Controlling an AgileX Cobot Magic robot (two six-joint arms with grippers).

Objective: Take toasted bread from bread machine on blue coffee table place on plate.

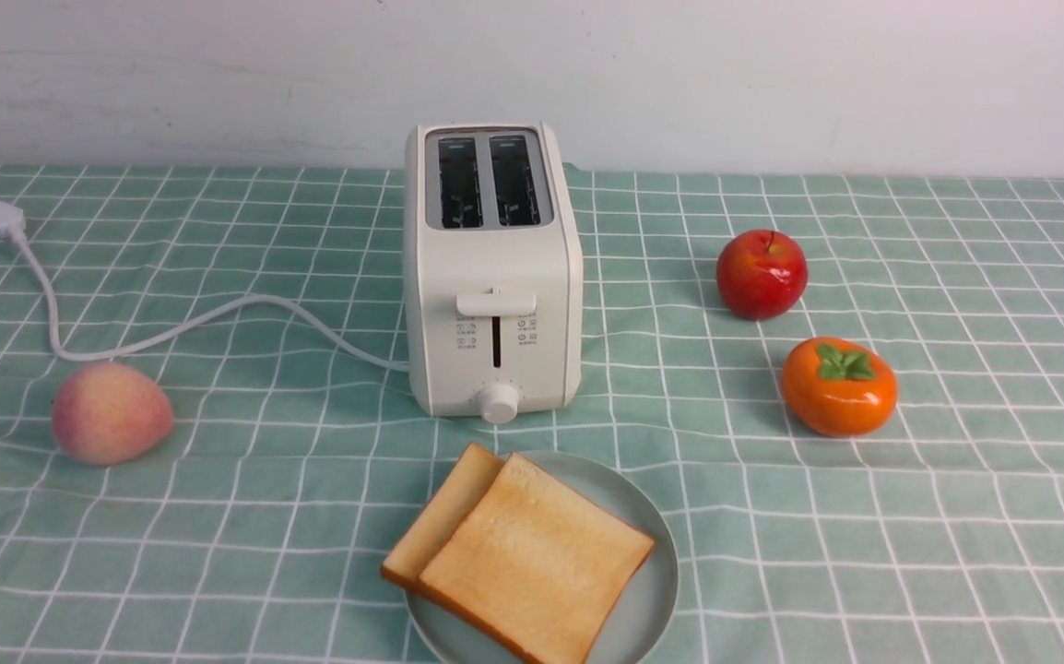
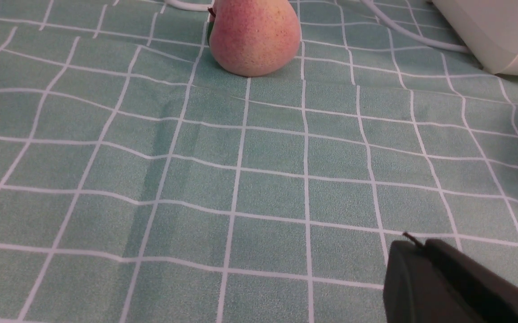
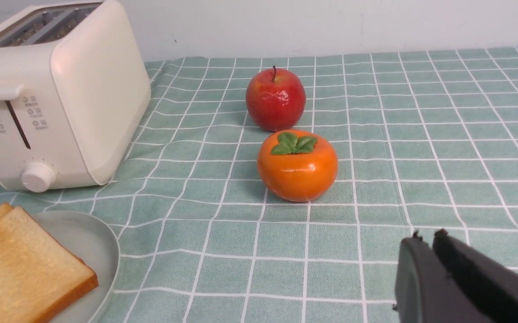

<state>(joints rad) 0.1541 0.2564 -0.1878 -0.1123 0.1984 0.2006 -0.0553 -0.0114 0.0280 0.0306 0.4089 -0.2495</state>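
Resting flat on the plate [image 1: 656, 590] at the table's near edge, both toast slices [image 1: 532, 558] lay between two closed, empty grippers [image 2: 414, 244] [image 3: 427, 237].

Left gripper [image 2: 414, 244] and right gripper [image 3: 427, 237] — jaws closed, empty.

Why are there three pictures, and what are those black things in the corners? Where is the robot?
The robot has two arms, and each picture comes from one of its cameras. The wide picture looks forward from between the arms. The other two cameras ride on its wrists, so the black shapes are its left gripper and right gripper, both shut and holding nothing. On the green checked table stand a cream-white toaster, a pink peach, a red apple and an orange persimmon. Two golden toast slices lie on the round pale blue-green plate.
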